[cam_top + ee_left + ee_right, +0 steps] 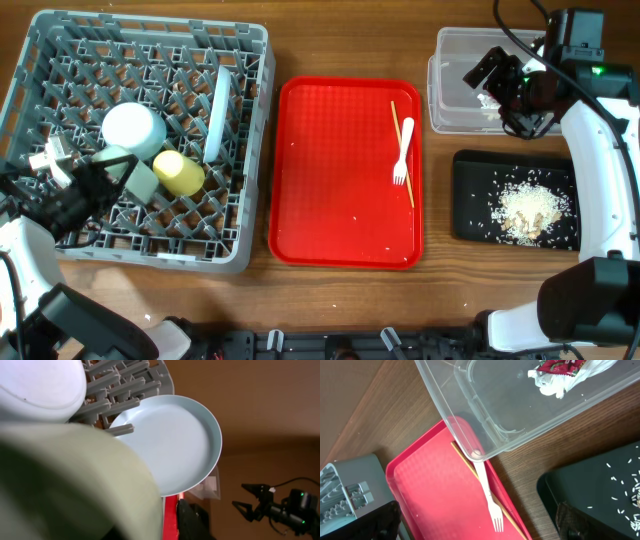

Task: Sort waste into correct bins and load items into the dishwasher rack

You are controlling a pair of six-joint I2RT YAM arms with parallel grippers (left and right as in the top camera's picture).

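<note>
Wood table (350, 295): R fingers (252, 489) wide over tub (450, 112), wrapper (561, 365) text illegible; L fingers (98, 180) state unclear.

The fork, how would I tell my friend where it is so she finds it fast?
Look for the big red tray in the middle of the table. Near its right edge lies the white plastic fork. It is white with prongs, while the chopstick lying beside it is a thin wooden stick.
</note>
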